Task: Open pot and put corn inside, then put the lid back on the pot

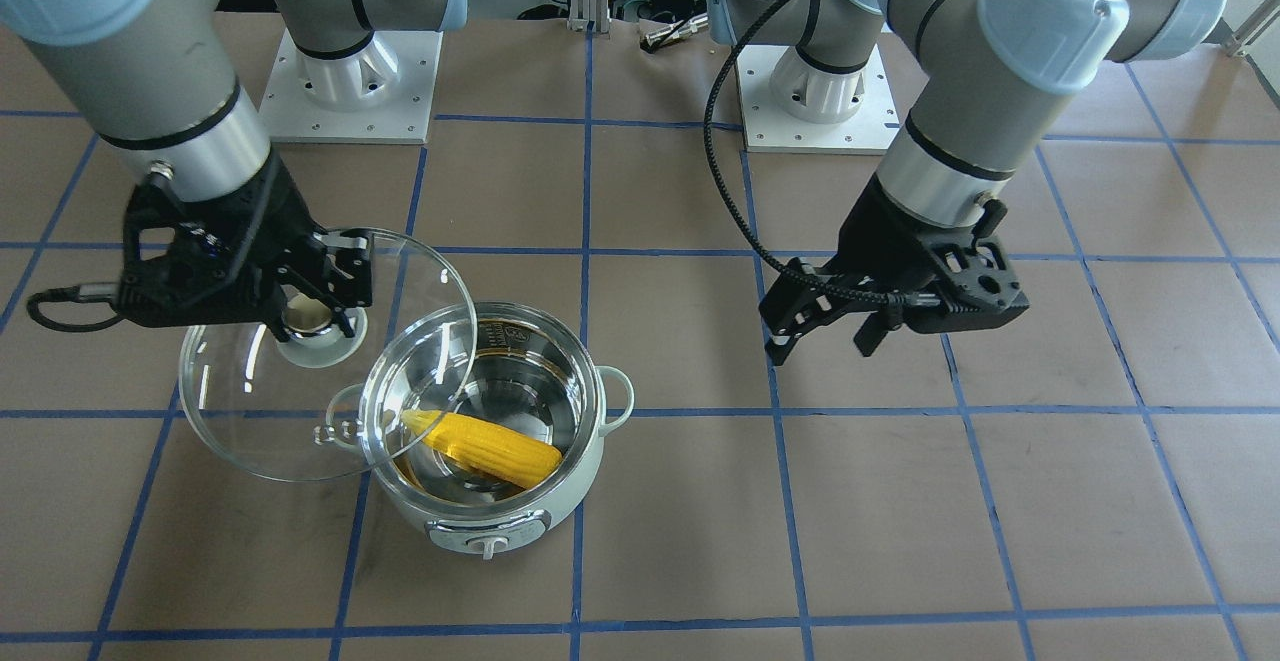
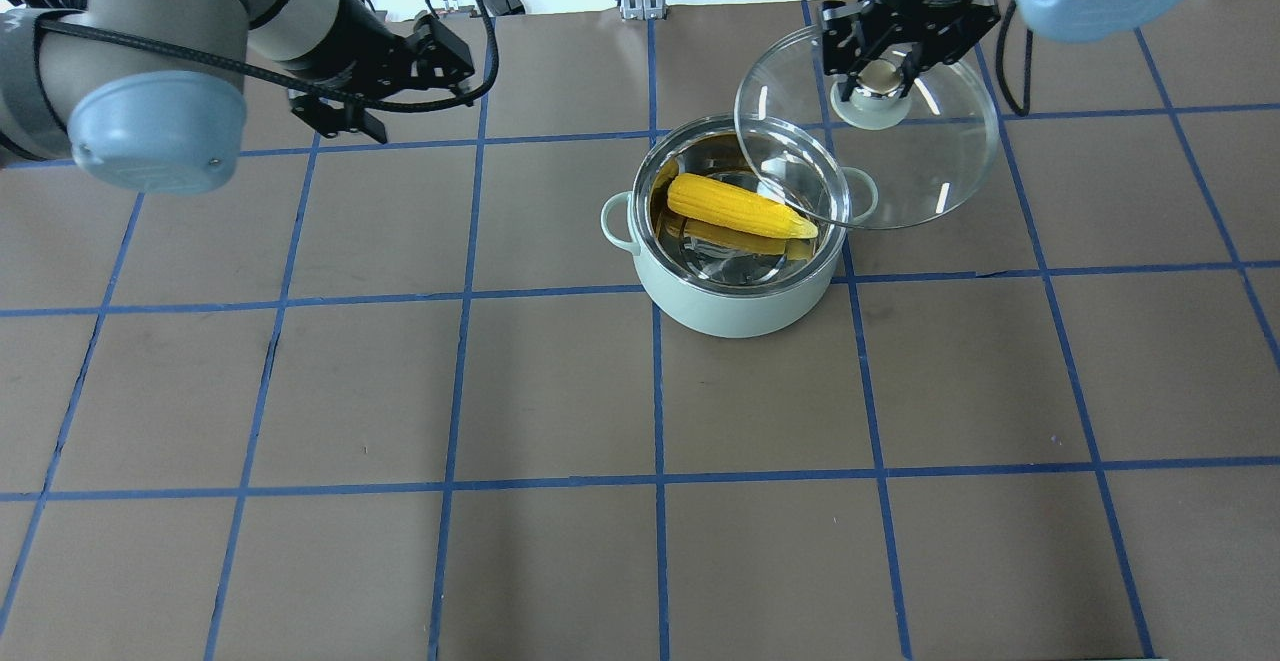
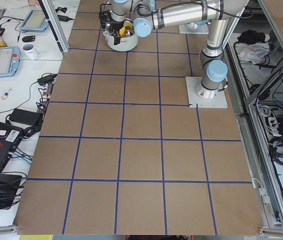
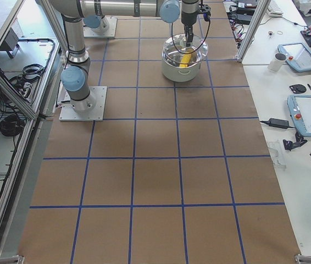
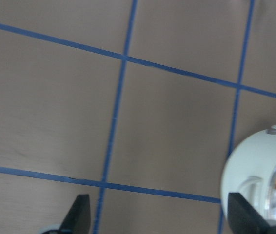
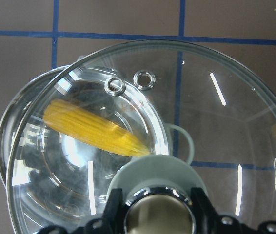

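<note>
Table [image 2: 560, 391]: flat brown top, matte, marked into large squares by a blue tape grid [image 2: 658, 391]. A few faint scuffs and dark smudges on the brown.

Standing on it: the pot [image 2: 735, 311], pale mint, upright, astride one tape line and filling the span between two lines that cross it. Control knob faces the operators' side.

At the robot's edge: two white square base plates bolted flat, one under the right arm [image 1: 400, 111], one under the left arm [image 1: 780, 131], well apart. Between them a small metal connector [image 1: 672, 34] lies on the surface.
</note>
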Tool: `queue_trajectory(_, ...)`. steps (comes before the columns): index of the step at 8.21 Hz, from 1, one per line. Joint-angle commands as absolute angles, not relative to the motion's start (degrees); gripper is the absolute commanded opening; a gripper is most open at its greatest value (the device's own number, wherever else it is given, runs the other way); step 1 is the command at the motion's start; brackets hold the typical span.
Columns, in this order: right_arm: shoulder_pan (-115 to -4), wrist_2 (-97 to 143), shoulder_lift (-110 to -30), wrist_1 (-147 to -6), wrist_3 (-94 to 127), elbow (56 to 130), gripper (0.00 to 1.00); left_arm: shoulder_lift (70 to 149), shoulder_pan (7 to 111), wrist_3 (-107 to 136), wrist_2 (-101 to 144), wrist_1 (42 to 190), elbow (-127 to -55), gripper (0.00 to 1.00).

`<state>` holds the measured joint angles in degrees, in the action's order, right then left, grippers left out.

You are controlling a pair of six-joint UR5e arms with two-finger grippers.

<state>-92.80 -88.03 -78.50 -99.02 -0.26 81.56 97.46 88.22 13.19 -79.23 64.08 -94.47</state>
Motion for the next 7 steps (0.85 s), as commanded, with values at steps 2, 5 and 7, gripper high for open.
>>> queue_trajectory(2, -99.92, -85.87, -72.0, -106.08, 12.2, 81.74, 0.02, 90.72, 87.1, 3.78, -98.78, 71.17, -94.48, 1.0)
queue_trajectory(5, -101.07, -85.96, -70.4, -108.71, 13.89, 83.32, 0.01, 90.7, 87.01, 4.13, -98.0, 71.46, -95.27, 1.0)
queue_trajectory(7, -101.07, -85.96, -70.31, -108.81, 13.19, 84.89, 0.01, 90.44, 87.01, 3.7, -95.81, 71.89, -94.83, 1.0)
